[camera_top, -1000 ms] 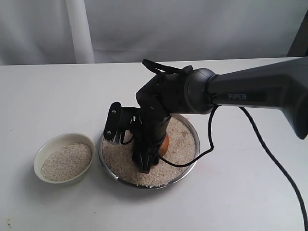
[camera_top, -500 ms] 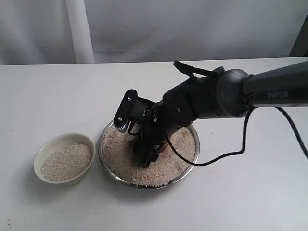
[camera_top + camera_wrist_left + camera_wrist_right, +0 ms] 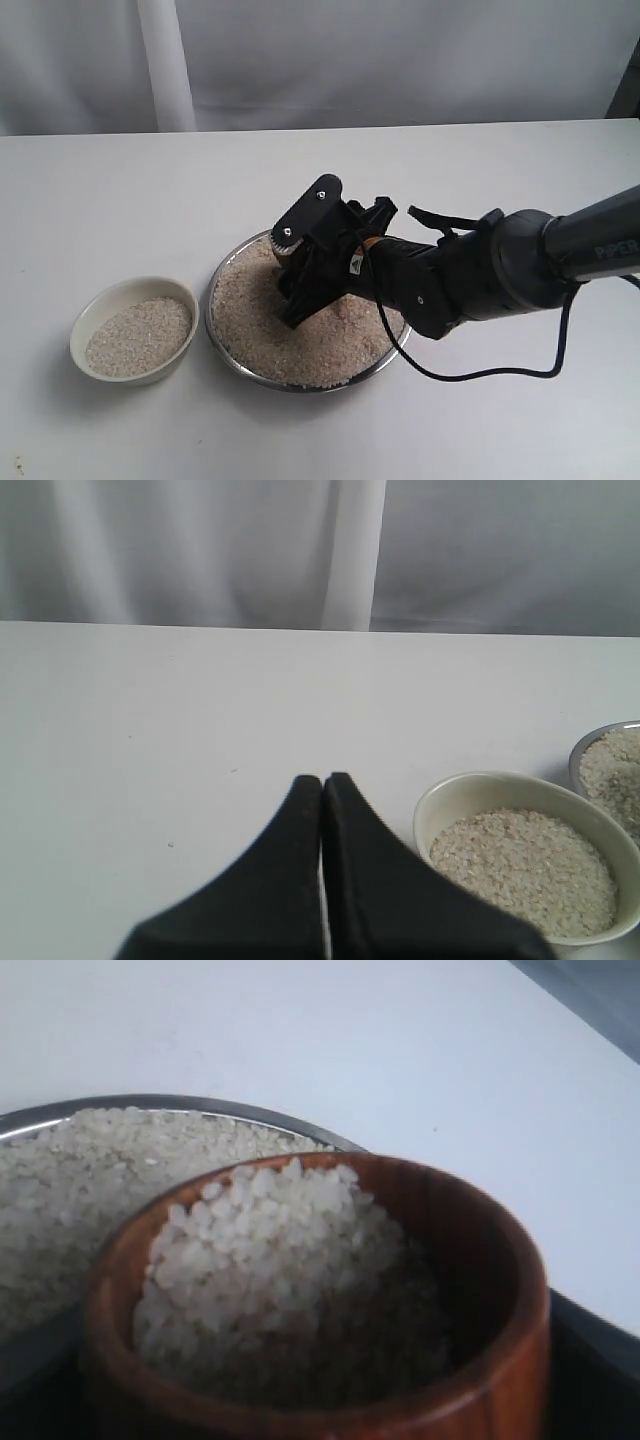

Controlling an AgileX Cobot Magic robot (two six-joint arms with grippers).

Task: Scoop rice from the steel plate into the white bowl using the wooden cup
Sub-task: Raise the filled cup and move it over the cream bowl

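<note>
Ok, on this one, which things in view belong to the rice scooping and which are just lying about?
In the job: rice, steel plate, white bowl, wooden cup filled with rice, right gripper holding it.
Just there: left gripper, shut above the table; black cable; grey curtain.

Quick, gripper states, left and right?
Left gripper: closed, empty.
Right gripper: closed on the wooden cup, which is loaded with rice.
</note>
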